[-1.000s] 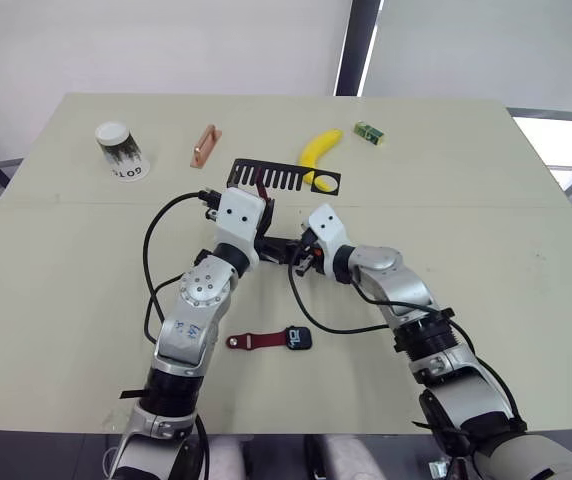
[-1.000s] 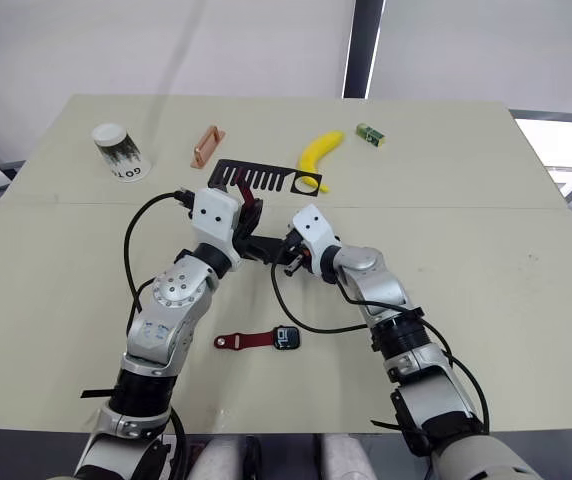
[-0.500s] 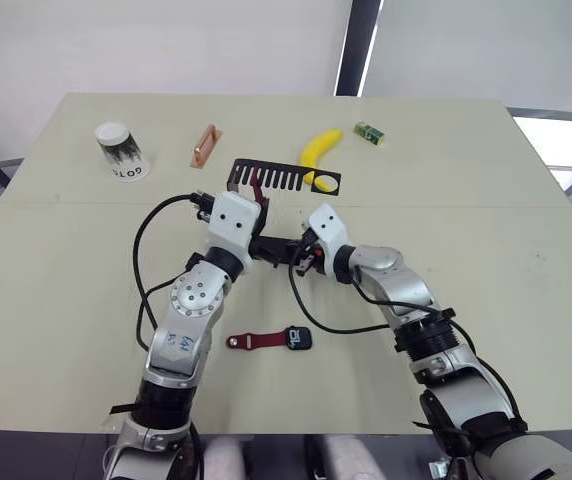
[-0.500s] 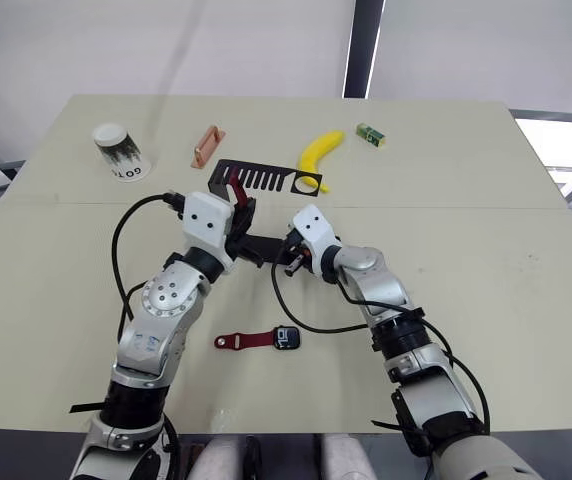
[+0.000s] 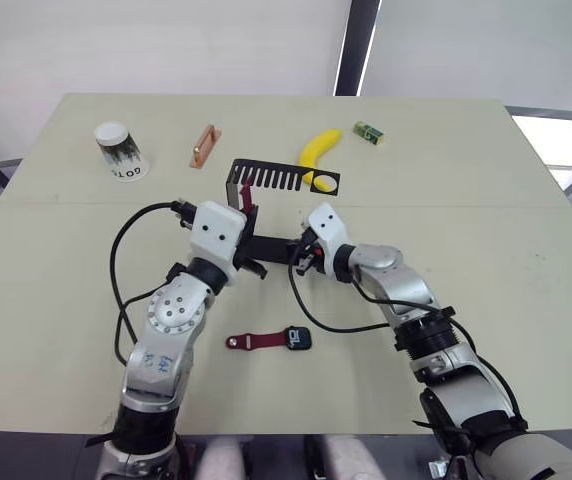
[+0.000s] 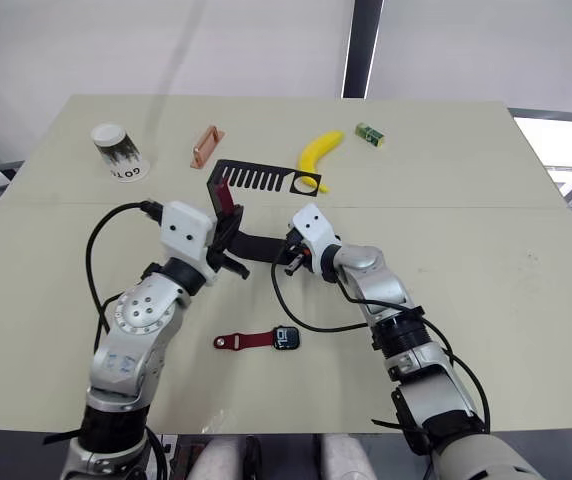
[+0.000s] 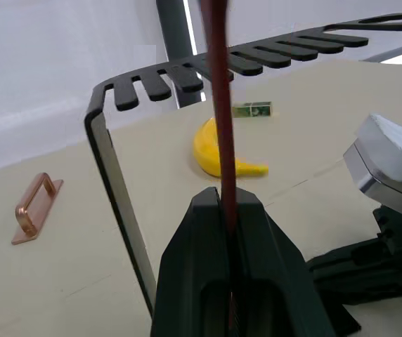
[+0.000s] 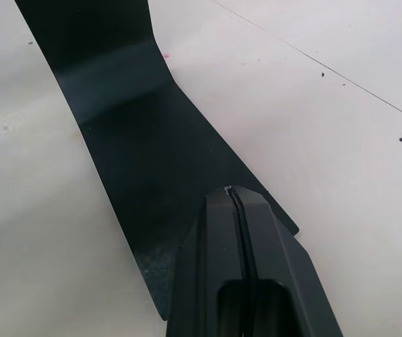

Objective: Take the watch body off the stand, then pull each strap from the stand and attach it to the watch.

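Looking down from the head, the stand (image 5: 266, 205) sits in the middle of the surface (image 5: 56, 260). Its comb top reaches toward the banana (image 5: 319, 152). One red strap (image 5: 247, 189) is held clear of the slots near the stand's tall corner. The left gripper (image 5: 250, 212) is right at that strap, on the near side of the stand. The right gripper (image 5: 300, 254) is low, at the stand's flat base. The watch body (image 5: 297, 338) lies nearer the robot than the stand, well apart from it. The other strap (image 5: 252, 341) is already joined to it.

The other head view shows the same layout, with the cup (image 6: 114, 152) far off beside the stand.

In the left wrist view, the left fingers (image 7: 201, 232) are closed tight on the strap. The strap runs straight up from the fingers past the comb slots, so its long way goes up and down. The slots open toward the robot, so I think the strap slid out that way.

In the right wrist view, the right fingers (image 8: 218, 217) are pressed together on the edge of the stand's flat base, I think to hold it down.

No container here holds anything I can see.
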Available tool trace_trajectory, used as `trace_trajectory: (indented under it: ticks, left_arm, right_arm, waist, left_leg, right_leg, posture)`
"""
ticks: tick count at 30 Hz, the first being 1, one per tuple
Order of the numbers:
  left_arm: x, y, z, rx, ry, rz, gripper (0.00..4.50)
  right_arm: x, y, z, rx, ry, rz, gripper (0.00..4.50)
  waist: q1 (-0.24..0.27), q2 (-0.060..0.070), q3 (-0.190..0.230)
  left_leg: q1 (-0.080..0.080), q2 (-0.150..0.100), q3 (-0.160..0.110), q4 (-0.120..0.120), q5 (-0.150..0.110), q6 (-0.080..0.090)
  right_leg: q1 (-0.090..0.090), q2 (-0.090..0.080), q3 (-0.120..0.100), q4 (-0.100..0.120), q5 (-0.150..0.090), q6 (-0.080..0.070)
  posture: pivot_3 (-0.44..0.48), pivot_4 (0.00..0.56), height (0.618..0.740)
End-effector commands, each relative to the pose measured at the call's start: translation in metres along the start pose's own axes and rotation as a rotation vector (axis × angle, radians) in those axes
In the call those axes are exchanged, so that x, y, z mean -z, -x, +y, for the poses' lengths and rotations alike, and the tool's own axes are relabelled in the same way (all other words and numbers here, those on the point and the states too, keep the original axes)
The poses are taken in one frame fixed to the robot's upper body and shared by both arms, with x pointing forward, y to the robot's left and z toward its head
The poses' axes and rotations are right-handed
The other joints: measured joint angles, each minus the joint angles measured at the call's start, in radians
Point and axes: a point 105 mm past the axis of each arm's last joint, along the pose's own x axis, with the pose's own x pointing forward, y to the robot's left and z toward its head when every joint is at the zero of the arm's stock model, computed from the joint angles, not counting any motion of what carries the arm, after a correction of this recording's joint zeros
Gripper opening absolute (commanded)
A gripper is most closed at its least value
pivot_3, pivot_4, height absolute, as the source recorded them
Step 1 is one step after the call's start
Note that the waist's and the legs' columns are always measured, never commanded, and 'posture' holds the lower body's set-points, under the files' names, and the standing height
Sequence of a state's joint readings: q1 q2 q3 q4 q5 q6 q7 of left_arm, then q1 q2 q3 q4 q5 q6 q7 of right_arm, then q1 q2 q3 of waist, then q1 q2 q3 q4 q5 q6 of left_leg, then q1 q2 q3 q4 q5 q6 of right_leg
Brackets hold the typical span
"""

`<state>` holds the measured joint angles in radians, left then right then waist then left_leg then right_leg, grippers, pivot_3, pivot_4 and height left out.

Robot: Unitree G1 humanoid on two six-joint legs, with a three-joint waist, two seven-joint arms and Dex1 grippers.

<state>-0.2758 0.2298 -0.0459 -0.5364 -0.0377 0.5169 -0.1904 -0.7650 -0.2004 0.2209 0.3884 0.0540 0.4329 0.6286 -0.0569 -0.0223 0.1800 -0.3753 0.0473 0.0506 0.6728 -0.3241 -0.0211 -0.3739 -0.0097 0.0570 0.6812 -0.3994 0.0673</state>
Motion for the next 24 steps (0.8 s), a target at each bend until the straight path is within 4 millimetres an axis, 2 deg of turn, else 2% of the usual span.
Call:
trace_trajectory:
  ticks: [1, 6, 9, 11, 15, 20, 23, 24]
  left_arm:
    - [-0.017, 0.010, 0.000, 0.038, -0.015, -0.053, 0.05]
    - [-0.019, 0.020, 0.006, 0.079, 0.050, -0.045, 0.05]
    - [-0.020, 0.032, 0.002, 0.207, 0.107, -0.036, 0.05]
    - [-0.020, 0.041, -0.001, 0.307, 0.127, -0.020, 0.05]
    - [-0.021, 0.057, -0.008, 0.506, 0.167, 0.017, 0.05]
    - [-0.022, 0.065, -0.017, 0.695, 0.219, 0.044, 0.05]
    - [-0.022, 0.063, -0.020, 0.760, 0.254, 0.046, 0.00]
    - [-0.022, 0.061, -0.021, 0.784, 0.255, 0.045, 0.00]
  right_arm:
    - [0.022, 0.002, -0.006, 0.022, -0.021, 0.073, 0.00]
    - [0.002, 0.006, -0.007, 0.014, -0.002, -0.024, 0.00]
    - [-0.014, 0.018, -0.006, -0.010, 0.063, -0.096, 0.00]
    - [-0.023, 0.032, -0.006, -0.022, 0.103, -0.138, 0.00]
    - [-0.032, 0.075, -0.003, -0.079, 0.120, -0.203, 0.00]
    - [-0.038, 0.124, 0.008, -0.183, 0.080, -0.251, 0.00]
    - [-0.047, 0.144, 0.012, -0.233, -0.026, -0.304, 0.77]
    - [-0.049, 0.151, 0.013, -0.260, -0.069, -0.322, 1.24]
  waist:
    - [0.000, 0.000, 0.000]
    - [0.000, 0.000, 0.000]
    - [0.000, 0.000, 0.000]
    - [0.000, 0.001, 0.001]
    - [0.002, 0.001, 0.001]
    - [0.003, 0.001, 0.001]
    - [0.000, 0.001, 0.001]
    - [-0.002, 0.001, 0.001]
  left_leg:
    - [0.000, 0.000, 0.000, 0.000, 0.000, 0.000]
    - [0.000, 0.000, 0.000, -0.001, 0.000, 0.000]
    - [0.000, 0.000, 0.000, -0.003, 0.000, -0.001]
    - [-0.001, 0.000, 0.000, -0.005, 0.001, -0.001]
    - [-0.002, 0.000, 0.000, -0.007, 0.001, -0.001]
    - [-0.002, 0.000, -0.001, -0.008, 0.001, -0.001]
    - [-0.002, 0.000, -0.001, -0.008, 0.001, -0.001]
    - [-0.002, 0.000, -0.001, -0.008, 0.001, -0.001]
  right_leg:
    - [0.000, 0.000, 0.000, 0.000, 0.000, 0.000]
    - [0.000, 0.000, 0.000, -0.001, 0.000, 0.000]
    - [0.000, 0.000, 0.000, -0.002, 0.000, 0.000]
    - [-0.001, 0.000, 0.000, -0.002, 0.000, 0.000]
    - [-0.001, 0.000, 0.000, -0.004, 0.000, 0.000]
    - [0.000, 0.000, 0.000, -0.010, 0.000, 0.000]
    - [0.000, 0.001, 0.000, -0.010, 0.000, 0.000]
    - [0.000, 0.001, 0.000, -0.010, 0.000, 0.000]
  posture:
    - [0.000, 0.150, 0.740]
    - [0.000, 0.150, 0.740]
    - [0.000, 0.150, 0.740]
    - [0.000, 0.150, 0.740]
    - [0.000, 0.150, 0.740]
    - [0.000, 0.150, 0.740]
    - [0.000, 0.150, 0.740]
    - [0.000, 0.150, 0.740]
